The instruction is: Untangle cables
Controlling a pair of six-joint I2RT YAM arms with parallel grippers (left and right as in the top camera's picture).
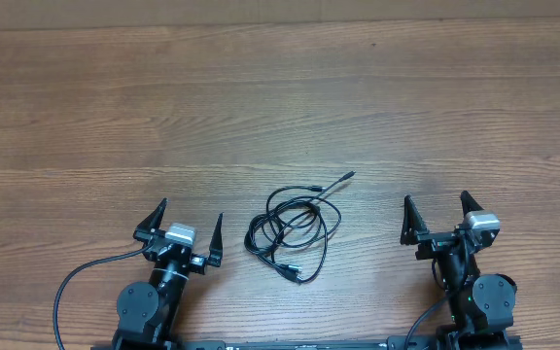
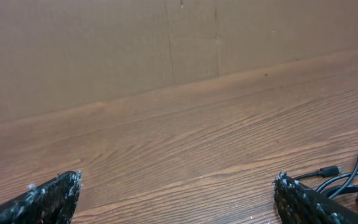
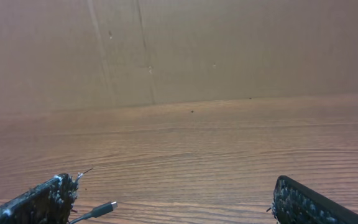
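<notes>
Cables (image 1: 280, 224) lie tangled, untouched, between left gripper (image 1: 191, 214) and right gripper (image 1: 436, 199); both gape wide, empty. Next: pinch 1 plug end (image 1: 348, 176).

No legible text or markings anywhere.

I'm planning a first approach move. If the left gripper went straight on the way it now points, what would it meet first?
Nothing close: the open left gripper faces only table, then the cardboard wall. The cables lie off to its right, probably missed.
</notes>
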